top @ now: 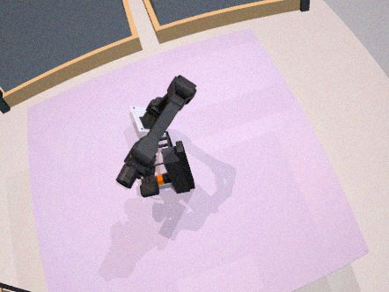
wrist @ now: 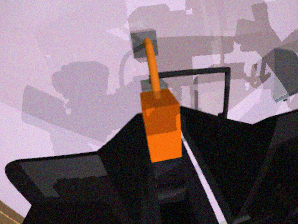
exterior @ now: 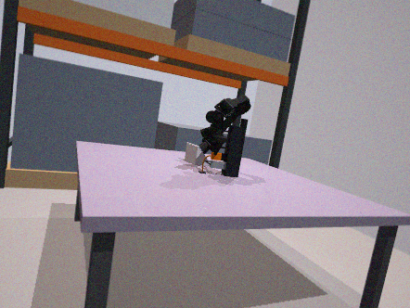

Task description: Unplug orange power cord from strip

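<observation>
- Right, I'm looking down on the lilac table (top: 273, 132) and my arm (top: 163, 120) is folded over near the middle of the worktop, reaching toward its near edge as the top view shows it.
- My gripper (wrist: 160, 115) is clamped on the orange plug (wrist: 160, 124); in the wrist view the dark fingers stand narrow on either side of its body.
- From above, the plug (top: 163, 178) shows as a small orange block squeezed between the gripper and the black power strip (top: 179, 169).
- The strip stands on end on the table; the exterior view has it (exterior: 233, 148) as a tall dark slab just right of the wrist.
- The orange cord (wrist: 152, 66) runs straight out of the plug's far end, away from the wrist camera.
- I can't tell whether the prongs are in the strip or out.
- A small white base plate (top: 137, 118) sits behind the arm, toward the far-left corner.
</observation>
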{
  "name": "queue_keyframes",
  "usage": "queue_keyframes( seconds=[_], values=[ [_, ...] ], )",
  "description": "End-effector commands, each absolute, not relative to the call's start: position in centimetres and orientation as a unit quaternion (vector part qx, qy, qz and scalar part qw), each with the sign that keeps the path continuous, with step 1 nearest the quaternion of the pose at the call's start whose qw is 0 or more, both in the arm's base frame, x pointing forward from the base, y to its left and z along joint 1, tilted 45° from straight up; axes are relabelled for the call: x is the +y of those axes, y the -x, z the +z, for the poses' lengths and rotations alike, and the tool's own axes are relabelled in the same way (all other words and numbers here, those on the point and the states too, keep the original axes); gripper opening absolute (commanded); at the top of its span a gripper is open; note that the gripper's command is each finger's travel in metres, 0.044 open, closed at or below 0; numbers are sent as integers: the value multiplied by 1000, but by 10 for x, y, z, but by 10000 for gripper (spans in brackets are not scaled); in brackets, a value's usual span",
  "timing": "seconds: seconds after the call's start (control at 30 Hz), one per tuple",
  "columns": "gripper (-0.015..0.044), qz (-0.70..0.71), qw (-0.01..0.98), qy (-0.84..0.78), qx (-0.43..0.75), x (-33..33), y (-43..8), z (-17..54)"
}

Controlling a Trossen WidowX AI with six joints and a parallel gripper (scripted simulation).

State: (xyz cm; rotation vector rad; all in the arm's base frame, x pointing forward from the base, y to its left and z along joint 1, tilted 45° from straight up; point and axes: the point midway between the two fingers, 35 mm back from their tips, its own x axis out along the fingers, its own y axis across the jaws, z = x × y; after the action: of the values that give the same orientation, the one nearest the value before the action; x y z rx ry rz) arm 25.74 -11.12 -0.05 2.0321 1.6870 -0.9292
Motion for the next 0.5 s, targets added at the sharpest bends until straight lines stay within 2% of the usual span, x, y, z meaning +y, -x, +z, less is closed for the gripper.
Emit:
queue_keyframes(
  seconds=[0.0, 0.47],
  values=[
    [0, -355, 186, -707, 583, -139, -248, -21],
    [0, -355, 185, -707, 583, -156, -238, -33]
  ],
)
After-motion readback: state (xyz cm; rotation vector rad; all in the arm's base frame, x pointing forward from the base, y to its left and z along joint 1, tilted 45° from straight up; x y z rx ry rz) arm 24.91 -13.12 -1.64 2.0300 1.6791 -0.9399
